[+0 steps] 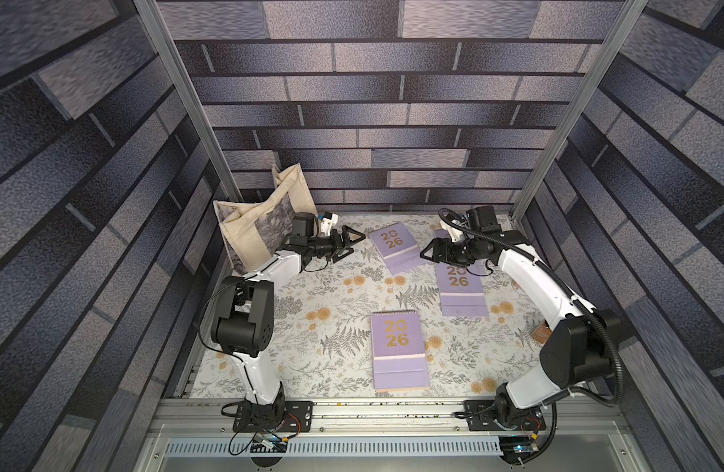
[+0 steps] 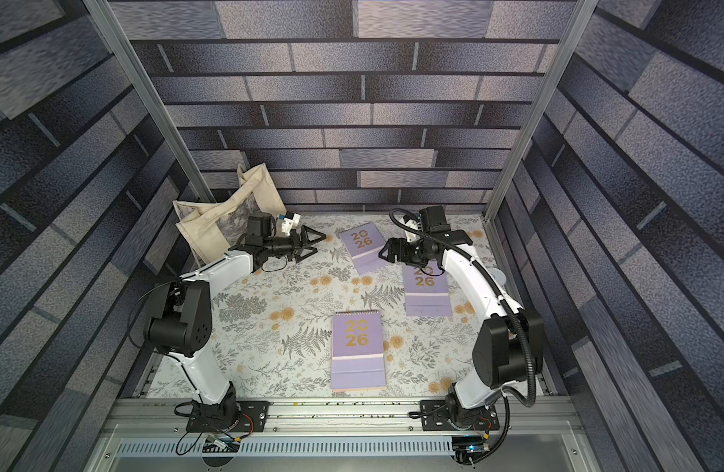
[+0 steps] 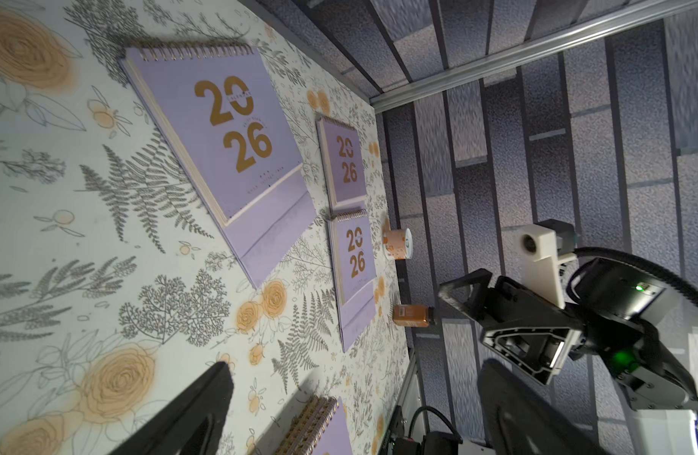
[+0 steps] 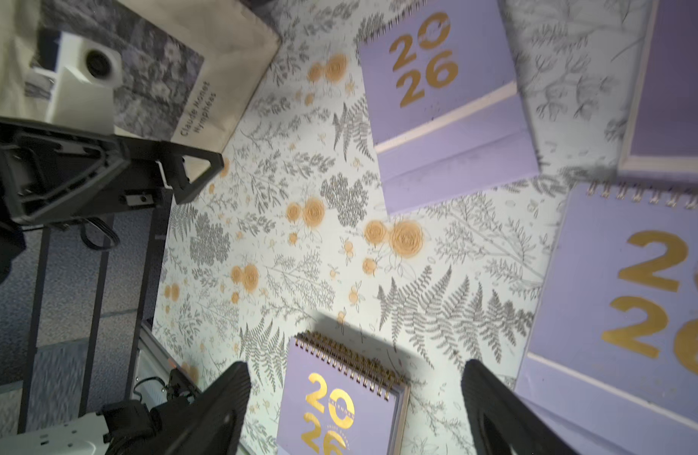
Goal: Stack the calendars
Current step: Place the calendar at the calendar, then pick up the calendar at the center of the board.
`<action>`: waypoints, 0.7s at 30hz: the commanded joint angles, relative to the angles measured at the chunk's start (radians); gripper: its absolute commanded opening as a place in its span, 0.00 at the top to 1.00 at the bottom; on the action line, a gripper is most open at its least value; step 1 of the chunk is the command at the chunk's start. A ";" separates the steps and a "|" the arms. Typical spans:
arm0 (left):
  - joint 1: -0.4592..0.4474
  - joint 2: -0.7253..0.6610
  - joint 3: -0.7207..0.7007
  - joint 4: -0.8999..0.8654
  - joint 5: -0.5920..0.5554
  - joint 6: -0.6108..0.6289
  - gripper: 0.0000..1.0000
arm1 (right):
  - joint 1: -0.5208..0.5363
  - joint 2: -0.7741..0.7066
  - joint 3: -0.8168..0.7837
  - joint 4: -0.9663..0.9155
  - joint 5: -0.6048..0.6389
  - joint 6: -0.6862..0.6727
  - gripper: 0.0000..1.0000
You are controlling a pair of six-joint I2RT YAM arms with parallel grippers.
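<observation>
The tabletop (image 1: 311,367) is covered with a pale cloth printed with grey ferns and yellow-orange flowers. Around it stand walls (image 1: 393,81) papered in a grey-blue brick pattern, with bare metal posts (image 1: 180,102) at the far corners. A beige cloth bag (image 1: 254,229) with a grey print leans in the far left corner.

The left claw (image 1: 350,247) hangs above the tabletop just in front of the bag, pointing toward the middle. Its fingers are spread wide with nothing between them. The right claw (image 1: 428,252) hangs over the far right part of the tabletop, pointing back toward the left one. Its fingers (image 4: 221,405) stand wide apart and hold nothing. As far as the views show, neither claw touches a calendar.

The calendars are lilac and flat, spiral-bound along one short edge, each with a gold "2026" on its cover. The stack of calendars (image 1: 399,351) lies near the front edge at the middle. The right wrist view shows several spiral bindings (image 4: 351,362) lying one on another, and both top views show a peach-coloured edge at the stack's near end. How many it holds cannot be told. The far calendar (image 1: 393,249) lies tilted at the far middle, between the two claws. The right calendar (image 1: 462,294) lies flat to the right, partly under the right arm. The back calendar (image 3: 343,165) lies just behind that one, nearer the back wall, and the arm almost hides it in both top views.
</observation>
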 commanded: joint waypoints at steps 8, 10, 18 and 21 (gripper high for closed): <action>-0.081 0.250 0.323 -0.168 -0.247 0.030 0.00 | -0.037 0.380 0.415 -0.004 0.073 -0.038 0.00; -0.103 0.298 0.364 -0.177 -0.301 0.022 0.00 | -0.039 0.466 0.464 0.009 0.076 -0.039 0.00; -0.147 0.432 0.456 -0.161 -0.453 -0.022 0.00 | -0.038 0.706 0.641 0.049 0.094 -0.018 0.01; -0.153 0.472 0.496 -0.184 -0.460 -0.023 0.00 | -0.039 0.753 0.658 0.084 0.099 -0.014 0.01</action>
